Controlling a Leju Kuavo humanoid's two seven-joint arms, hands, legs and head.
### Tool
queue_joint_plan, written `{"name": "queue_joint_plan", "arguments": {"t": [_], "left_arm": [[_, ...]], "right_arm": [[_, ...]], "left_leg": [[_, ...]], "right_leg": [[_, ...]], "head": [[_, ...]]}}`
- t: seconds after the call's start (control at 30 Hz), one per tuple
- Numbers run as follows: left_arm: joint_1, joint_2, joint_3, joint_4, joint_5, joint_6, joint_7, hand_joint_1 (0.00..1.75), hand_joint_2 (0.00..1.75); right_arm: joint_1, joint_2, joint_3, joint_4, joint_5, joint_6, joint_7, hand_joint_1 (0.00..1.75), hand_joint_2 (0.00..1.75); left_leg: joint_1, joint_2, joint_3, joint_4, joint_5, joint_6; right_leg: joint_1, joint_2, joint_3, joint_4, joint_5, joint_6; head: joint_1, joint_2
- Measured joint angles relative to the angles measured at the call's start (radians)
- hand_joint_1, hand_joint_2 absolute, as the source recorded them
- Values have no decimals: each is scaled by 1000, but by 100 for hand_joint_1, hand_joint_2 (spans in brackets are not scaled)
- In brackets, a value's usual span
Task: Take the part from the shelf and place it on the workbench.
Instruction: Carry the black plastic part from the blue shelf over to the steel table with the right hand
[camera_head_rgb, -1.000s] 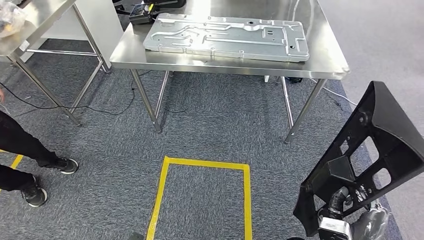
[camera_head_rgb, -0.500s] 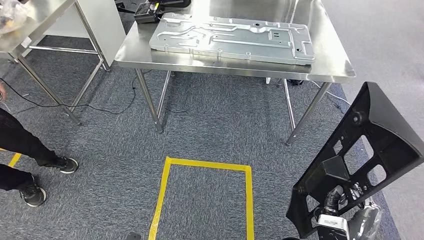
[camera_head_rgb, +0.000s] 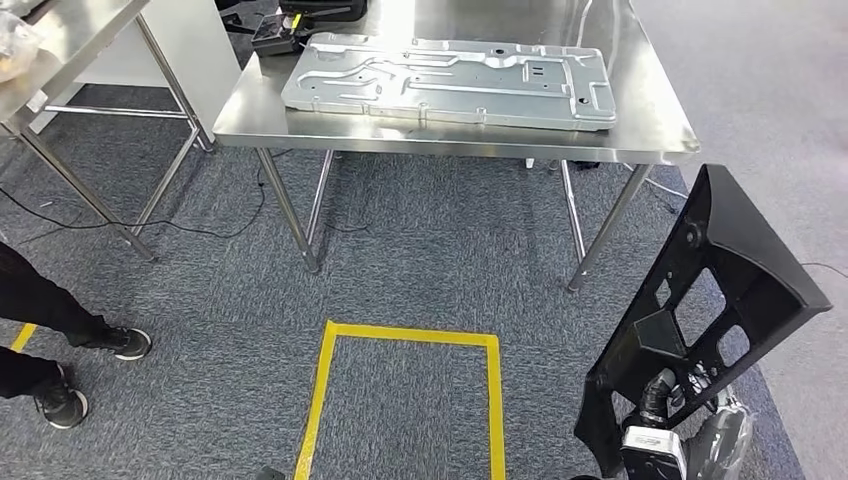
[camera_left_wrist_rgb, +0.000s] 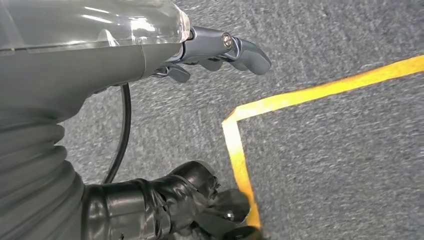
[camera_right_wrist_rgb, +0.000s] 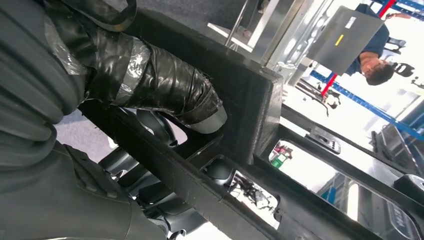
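Right hand (camera_head_rgb: 668, 398) at the near right of the head view, wrapped around a bar of the black part (camera_head_rgb: 722, 300), thumb and dark fingers closed through its openings. Part held upright and tilted, a large black plastic frame with several cutouts, rising from the hand toward the far right, well short of the tabletop (camera_head_rgb: 650, 110) and off it, over grey carpet (camera_head_rgb: 420, 240). From the right wrist view, taped thumb (camera_right_wrist_rgb: 165, 85) pressed against a thick black rib of the part (camera_right_wrist_rgb: 250, 115), darker fingers tucked behind a crossbar. Left hand (camera_left_wrist_rgb: 210, 52) hanging low over the carpet, holding nothing, fingers loosely extended and apart above a corner of the yellow tape (camera_left_wrist_rgb: 240, 145). Ahead, stainless-steel tabletop on four legs, carrying a large stamped sheet-metal panel (camera_head_rgb: 445, 80) lying flat and spanning most of its width. Beyond the panel's far left corner, a small black device (camera_head_rgb: 275, 35) on the tabletop. On the floor between robot and table, a yellow tape rectangle (camera_head_rgb: 410, 335), open toward the near edge. At far left, a second steel table (camera_head_rgb: 60, 50) with a clear bag (camera_head_rgb: 15, 45) on top, black cables (camera_head_rgb: 120, 215) trailing on the carpet beneath. At the near left edge, a person's dark trouser legs and black shoes (camera_head_rgb: 90, 365) standing just outside the tape.
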Motion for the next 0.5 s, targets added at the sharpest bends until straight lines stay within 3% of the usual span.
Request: {"name": "queue_joint_plan", "arguments": {"t": [0.03,0.13,0.2,0.3,0.33,0.37,0.4,0.47,0.5], "left_arm": [[0,0,0,0,0,0,0,0,175],[1,1,0,0,-2,0,1,0,175],[0,1,0,0,-3,0,1,0,175],[-2,1,0,0,-4,-1,0,0,175],[-2,1,0,0,-6,-1,0,0,175],[-2,1,0,0,-7,-2,0,0,175],[-1,1,0,0,-8,-3,0,0,175],[-1,1,0,0,-9,-3,0,0,175],[-2,1,0,0,-10,-3,0,0,175]], "right_arm": [[0,-1,1,0,1,0,0,175,175],[-2,-4,4,0,3,0,0,175,175],[-4,-10,7,-1,9,0,0,175,175],[-9,-19,14,-1,26,-3,-1,175,175],[-10,-23,17,-1,30,-6,0,175,175],[-11,-26,19,-1,34,-9,0,175,175],[-13,-30,21,-1,38,-14,2,175,175],[-19,-36,25,-3,48,-25,8,175,175],[-23,-39,27,-4,54,-31,11,175,175]], "left_leg": [[-2,-1,13,-29,5,4],[-4,-2,18,-44,2,21],[-1,-1,27,-55,5,35],[0,1,34,-59,2,47],[-1,1,36,-58,0,48],[-1,0,38,-58,-3,48],[-1,-1,43,-58,-7,47],[-1,-2,56,-58,-16,41],[-3,-2,60,-57,-21,37]], "right_leg": [[1,0,0,3,-4,5],[0,0,0,3,-8,22],[-2,-2,-12,37,-31,31],[-4,-4,-105,214,-110,40],[-4,-4,-136,263,-120,41],[-4,-4,-152,281,-111,42],[-4,-4,-150,262,-83,41],[-3,-5,-101,139,-3,33],[-1,-6,-73,76,23,29]], "head": [[0,0],[1,0],[1,0],[1,0],[1,0],[1,0],[1,0],[1,0],[1,0]]}}
